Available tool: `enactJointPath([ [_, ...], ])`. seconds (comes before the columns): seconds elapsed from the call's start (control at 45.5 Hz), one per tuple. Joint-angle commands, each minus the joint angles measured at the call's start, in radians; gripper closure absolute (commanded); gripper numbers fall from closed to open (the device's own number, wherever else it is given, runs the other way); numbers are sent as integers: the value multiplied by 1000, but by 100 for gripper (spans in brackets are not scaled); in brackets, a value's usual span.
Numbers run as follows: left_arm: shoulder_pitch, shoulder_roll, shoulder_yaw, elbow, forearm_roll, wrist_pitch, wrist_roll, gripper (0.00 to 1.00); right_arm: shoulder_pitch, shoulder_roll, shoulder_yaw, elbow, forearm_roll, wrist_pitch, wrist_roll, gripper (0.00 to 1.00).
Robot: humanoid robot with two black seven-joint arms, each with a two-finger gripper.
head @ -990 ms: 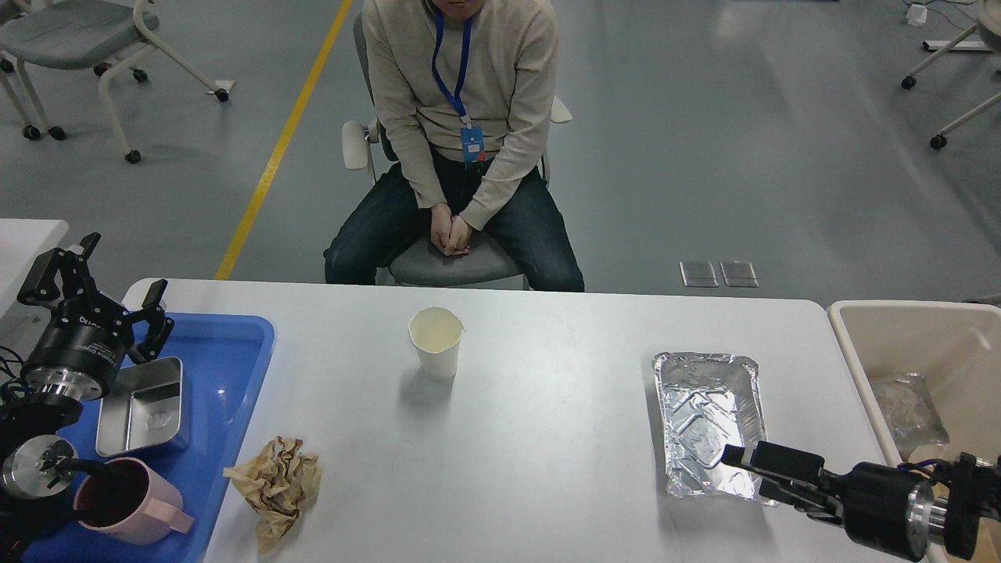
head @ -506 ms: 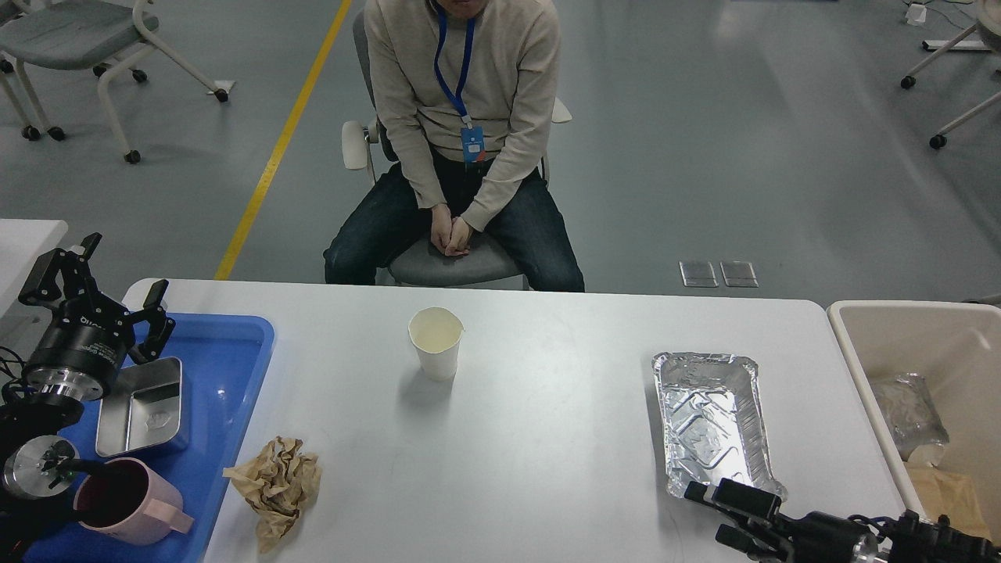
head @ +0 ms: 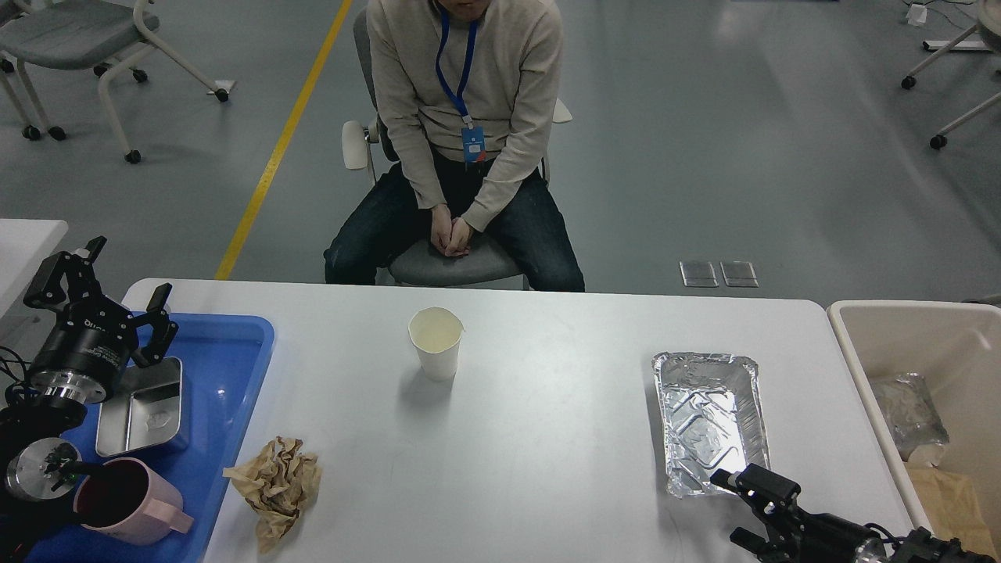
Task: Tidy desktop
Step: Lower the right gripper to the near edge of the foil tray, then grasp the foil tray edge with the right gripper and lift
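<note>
The white desktop (head: pixel 547 438) holds a white paper cup (head: pixel 435 340) upright at the middle, a crumpled brown paper ball (head: pixel 275 485) at the front left and an empty foil tray (head: pixel 710 422) at the right. My left gripper (head: pixel 117 281) is open and empty above the far left corner of the blue tray (head: pixel 227 367). My right gripper (head: pixel 741 508) is open and empty at the front edge, just in front of the foil tray's near end.
The blue tray holds a metal box (head: pixel 141 407) and a pink mug (head: pixel 125 500). A beige bin (head: pixel 907 320) with trash stands off the desktop's right end. A seated person (head: pixel 461 117) faces the far edge.
My right gripper has moved down, staying close to the foil tray's near end. My left gripper has not moved.
</note>
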Motion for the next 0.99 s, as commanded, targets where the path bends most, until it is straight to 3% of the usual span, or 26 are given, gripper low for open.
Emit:
enactJointPath([
  [0.0, -1, 0, 5, 0, 0, 0, -1, 4, 15, 19, -3, -10, 36, -9, -11, 0],
  [0.33, 0, 0, 5, 0, 0, -1, -1, 4, 71, 102, -12, -91, 65, -46, -54, 0],
  [0.638, 2, 0, 5, 0, 0, -4, -1, 4, 72, 136, -18, -94, 50, -105, -53, 1],
  [0.682, 2, 0, 5, 0, 0, -4, -1, 4, 72, 137, -30, -93, 50, -124, -50, 9],
  [0.836, 2, 0, 5, 0, 0, -6, -3, 4, 97, 137, -72, -101, 7, -162, -42, 51],
  [0.968, 2, 0, 5, 0, 0, -7, -3, 4, 106, 140, -86, -125, 2, -173, -40, 66],
])
